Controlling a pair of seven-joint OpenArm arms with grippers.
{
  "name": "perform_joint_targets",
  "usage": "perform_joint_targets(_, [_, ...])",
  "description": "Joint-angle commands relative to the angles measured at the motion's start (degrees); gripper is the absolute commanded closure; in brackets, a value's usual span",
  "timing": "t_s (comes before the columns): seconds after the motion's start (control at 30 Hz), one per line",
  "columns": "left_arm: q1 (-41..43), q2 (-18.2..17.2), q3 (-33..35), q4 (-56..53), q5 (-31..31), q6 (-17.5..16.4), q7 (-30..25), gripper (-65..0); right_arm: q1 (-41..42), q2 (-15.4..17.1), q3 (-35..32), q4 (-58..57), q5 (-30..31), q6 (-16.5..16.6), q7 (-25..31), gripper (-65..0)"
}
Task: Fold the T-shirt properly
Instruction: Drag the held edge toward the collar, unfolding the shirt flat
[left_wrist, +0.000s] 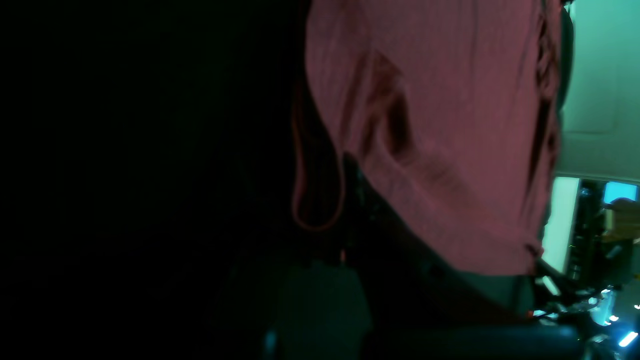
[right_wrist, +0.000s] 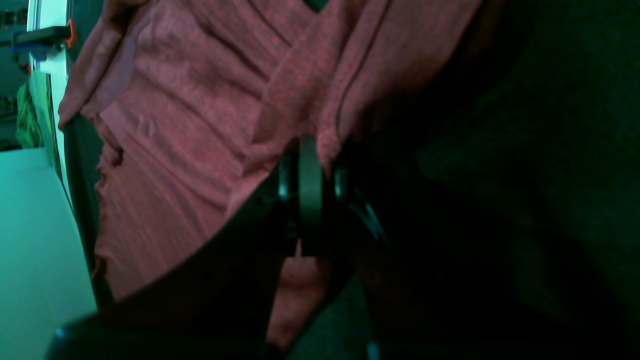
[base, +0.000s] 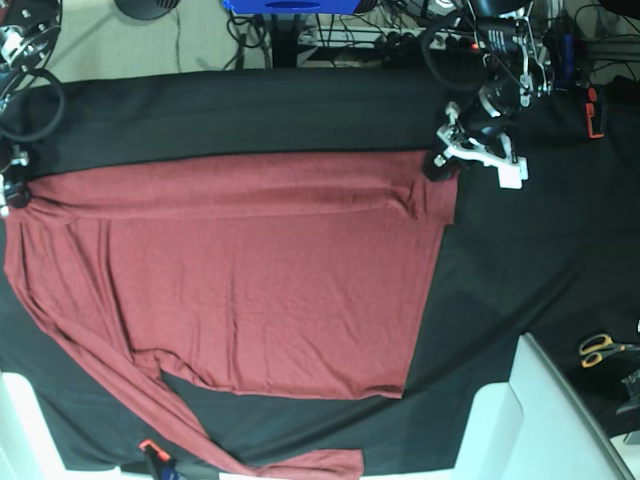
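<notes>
black cloth sheet (base: 250, 110) covers the whole bench, cables and gear along the far edge, scissors (base: 600, 348) off at one side.

left gripper (base: 440, 160) sits at the far corner of the t-shirt (base: 260, 280), jaws clamped tight. left wrist view is mostly dark, red knit bunched right in front of the cam, so looks like it has the corner pinched, though the contact itself is hard to see. right gripper (right_wrist: 310, 150) is at the opposite far corner, at the base view's left edge and mostly cut off there. right wrist view shows the jaws closed on a folded edge of the fabric.

shirt lies flat-ish on the sheet, far edge running btwn the two grippers w/ a ridge just inside it, one long sleeve (base: 200, 440) trailing diagonally toward the near edge.

step, imo: both corners of the far edge just grasped, fold not yet made. next needs both arms lifting together, keeping the edge taut and level, carrying it toward the near hem. uneven lift = skewed crease. that sleeve likely needs tucking in too.
</notes>
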Motion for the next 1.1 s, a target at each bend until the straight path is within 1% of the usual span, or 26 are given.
perform_joint_targets(0.0, [0.7, -0.5, -0.1, 2.1, -1.0, -0.5, -0.6, 0.0, -0.5, 1.3, 0.3, 2.0, 0.7, 0.7, 0.4, -0.2])
perform_joint_targets(0.07, [2.0, -0.5, -0.1, 4.9, -1.0, -0.5, -0.6, 0.0, -2.0, 1.0, 0.3, 5.8, 0.7, 0.7, -1.4, -0.2])
perform_joint_targets(0.13, [3.0, -0.5, -0.1, 6.3, -1.0, -0.5, -0.6, 0.0, -3.5, -0.5, 0.4, 9.9, 1.1, 0.7, -2.8, -0.2])
perform_joint_targets(0.23, [3.6, -0.6, -0.1, 6.9, -1.0, -0.5, -0.6, 0.0, -6.4, -2.2, 0.4, 15.9, 3.8, 0.3, -4.5, -0.2])
perform_joint_targets(0.3, [4.5, -0.6, -0.1, 6.8, -1.0, -0.5, -0.6, 0.0, -7.4, -2.7, 0.4, 18.2, 4.8, 0.2, -5.9, -0.2])
perform_joint_targets(0.4, [5.5, -0.6, -0.1, 6.9, -1.0, -0.7, -0.5, 0.0, -8.4, -2.7, 0.4, 19.2, 4.9, 0.2, -6.6, -0.2])
perform_joint_targets(0.5, [6.7, -1.6, 0.2, 8.8, -1.1, -0.8, -0.1, 0.0, -9.6, -2.7, 0.4, 19.3, 5.0, 0.2, -6.6, -0.2])
perform_joint_targets(0.63, [7.5, -2.4, -0.2, 12.2, -1.1, -0.8, 4.1, 0.0, -11.6, -2.7, 0.4, 19.4, 5.0, 0.2, -6.6, -0.2])
perform_joint_targets(0.73, [7.8, -3.0, -0.2, 14.0, -1.1, -0.8, 4.5, 0.0, -12.8, -2.8, 0.4, 19.4, 5.0, 0.3, -6.6, -0.2])
perform_joint_targets(0.8, [8.4, -3.2, -0.2, 14.7, -1.1, -0.8, 4.5, 0.0, -13.9, -2.8, 0.4, 19.4, 6.4, 0.3, -6.6, -0.2])
perform_joint_targets(0.87, [9.1, -4.0, -0.1, 15.1, -1.1, -0.8, 4.5, 0.0, -15.6, -2.8, 0.4, 19.7, 9.2, 0.3, -6.6, -0.2])
perform_joint_targets(0.93, [9.9, -4.4, -0.1, 15.4, -1.1, -0.8, 4.5, 0.0, -17.7, -2.7, 0.0, 22.3, 11.3, 0.3, -6.6, -0.2])
perform_joint_targets(1.0, [10.5, -4.8, -0.1, 15.4, -1.1, -0.9, 4.5, 0.0, -19.5, -2.8, -0.2, 25.9, 11.9, 0.2, -6.9, -0.2])
perform_joint_targets(1.07, [11.2, -5.1, -0.1, 15.4, -1.1, -0.9, 4.5, 0.0, -20.4, -2.9, 0.1, 28.4, 12.0, 0.2, -8.7, -0.2])
